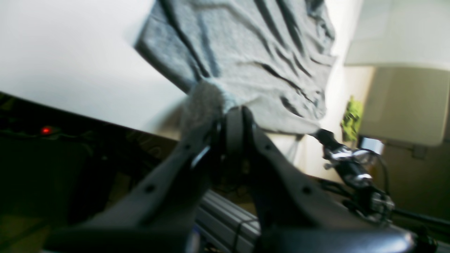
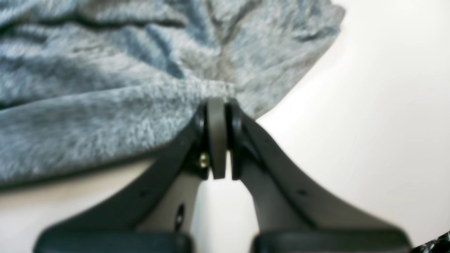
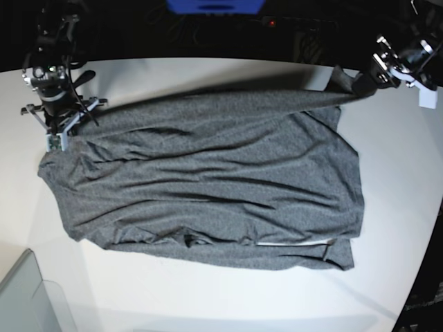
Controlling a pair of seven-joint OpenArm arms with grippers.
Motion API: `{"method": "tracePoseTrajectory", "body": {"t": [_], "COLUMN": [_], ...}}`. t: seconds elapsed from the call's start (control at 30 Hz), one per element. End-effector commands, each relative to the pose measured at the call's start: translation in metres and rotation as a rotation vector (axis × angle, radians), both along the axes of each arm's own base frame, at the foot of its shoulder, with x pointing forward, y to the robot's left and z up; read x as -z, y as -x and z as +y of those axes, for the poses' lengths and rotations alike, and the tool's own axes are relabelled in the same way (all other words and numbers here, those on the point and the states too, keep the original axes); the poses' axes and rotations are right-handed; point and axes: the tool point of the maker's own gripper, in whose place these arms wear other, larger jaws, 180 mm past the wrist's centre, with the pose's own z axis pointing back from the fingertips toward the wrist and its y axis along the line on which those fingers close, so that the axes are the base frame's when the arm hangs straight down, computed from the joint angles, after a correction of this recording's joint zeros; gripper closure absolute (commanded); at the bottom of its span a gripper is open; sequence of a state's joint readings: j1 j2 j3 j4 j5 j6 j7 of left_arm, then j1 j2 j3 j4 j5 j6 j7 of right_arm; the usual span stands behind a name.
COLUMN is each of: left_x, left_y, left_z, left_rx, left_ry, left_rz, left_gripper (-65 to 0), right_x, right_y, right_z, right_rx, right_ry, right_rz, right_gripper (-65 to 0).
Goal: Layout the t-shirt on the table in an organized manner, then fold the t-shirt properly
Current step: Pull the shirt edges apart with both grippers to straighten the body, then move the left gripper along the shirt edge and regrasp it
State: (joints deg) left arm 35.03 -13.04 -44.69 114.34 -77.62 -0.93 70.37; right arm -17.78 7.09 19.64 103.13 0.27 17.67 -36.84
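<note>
We see the t-shirt [image 3: 208, 187] spread on the counter [image 3: 221, 297], its long axis running side to side. Left tool [image 3: 353, 84] and right tool [image 3: 59, 135] each pinch its far edge.

one t-shirt [image 3: 208, 180], heather dark grey, the only cloth in view. one white table [image 3: 208, 304] under it. two grippers: the left gripper [image 3: 360, 81] and the right gripper [image 3: 57, 138], one at each upper corner of the shirt. one translucent grey bin corner [image 3: 24, 297] at the table's near edge. one small red light [image 3: 272, 23] on the dark background.
</note>
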Motion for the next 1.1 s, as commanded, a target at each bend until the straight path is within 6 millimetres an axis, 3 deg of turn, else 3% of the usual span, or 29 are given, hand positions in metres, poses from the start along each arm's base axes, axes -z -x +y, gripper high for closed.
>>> {"method": "tracePoseTrajectory", "body": {"t": [0.0,0.2,0.43,0.67,0.73,0.9,1.07], "left_x": [-0.011,-0.007,0.012,0.035,0.045,0.075,0.103], "left_y": [-0.001,0.006,0.012,0.008,0.009,0.007,0.007], "left_z": [-0.006,-0.012,0.003,0.024,0.028,0.008,-0.006], "left_rx": [0.019,0.058,0.044,-0.004,-0.023,0.023,0.080], "left_ry": [0.048,0.056,-0.071,-0.128,-0.108,-0.032,-0.062], "left_rz": [-0.023,0.015,0.082,0.143,0.169,0.243,0.320], "left_gripper": [-0.1,-0.1,-0.1,-0.1,-0.1,-0.1,-0.1], "right_x": [-0.012,-0.012,-0.016,-0.008,-0.003,0.005,0.017], "right_y": [-0.004,0.007,0.016,0.024,0.024,0.028,0.034], "right_z": [-0.003,-0.012,-0.035,-0.031,-0.020,-0.014,-0.013], "right_rx": [-0.010,0.002,0.063,0.056,0.042,0.050,0.059], "right_ry": [0.019,0.033,0.061,0.052,0.032,0.007,-0.009], "right_rz": [-0.047,-0.058,-0.060,-0.030,-0.024,-0.008,0.023], "right_gripper": [0.0,0.0,0.0,0.0,0.0,0.0,0.0]}}
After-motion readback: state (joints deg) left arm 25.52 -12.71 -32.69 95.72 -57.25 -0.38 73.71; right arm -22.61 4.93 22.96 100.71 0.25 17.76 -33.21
